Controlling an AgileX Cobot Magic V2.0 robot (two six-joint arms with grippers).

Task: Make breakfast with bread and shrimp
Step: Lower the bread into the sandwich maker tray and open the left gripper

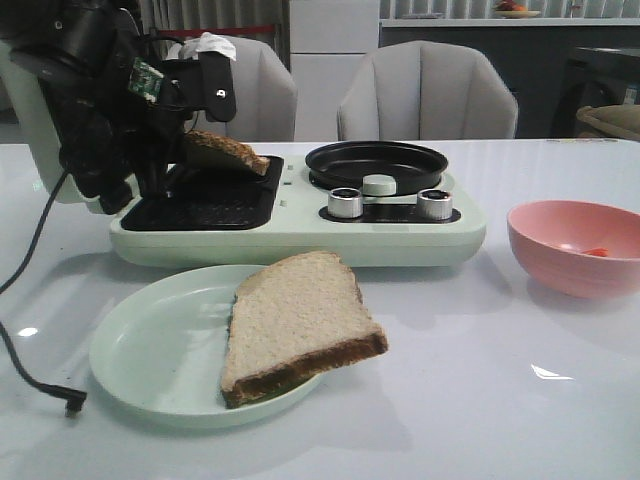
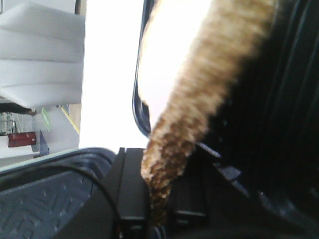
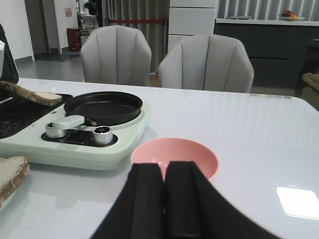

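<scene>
Two bread slices show: one (image 1: 226,152) clamped in the left gripper (image 1: 190,150) above the grill plate (image 1: 205,205), the other (image 1: 295,325) overhanging the pale green plate (image 1: 150,350) toward 3 o'clock. Shrimp (image 1: 598,252) lies in the pink bowl (image 1: 575,245) on the counter (image 1: 480,400). Right gripper (image 3: 164,199) fingers are nearly closed, with no held item visible.

Green cooker (image 1: 300,235), pink bowl (image 1: 560,250), plate (image 1: 150,350)

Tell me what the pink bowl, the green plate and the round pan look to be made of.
Round pink bowl: likely matte plastic or melamine, soft dull sheen. Pale green round plate: glossy ceramic or melamine, a small bright glint on it. Round black pan: probably non-stick coated metal, dark satin surface with rim highlights.
</scene>
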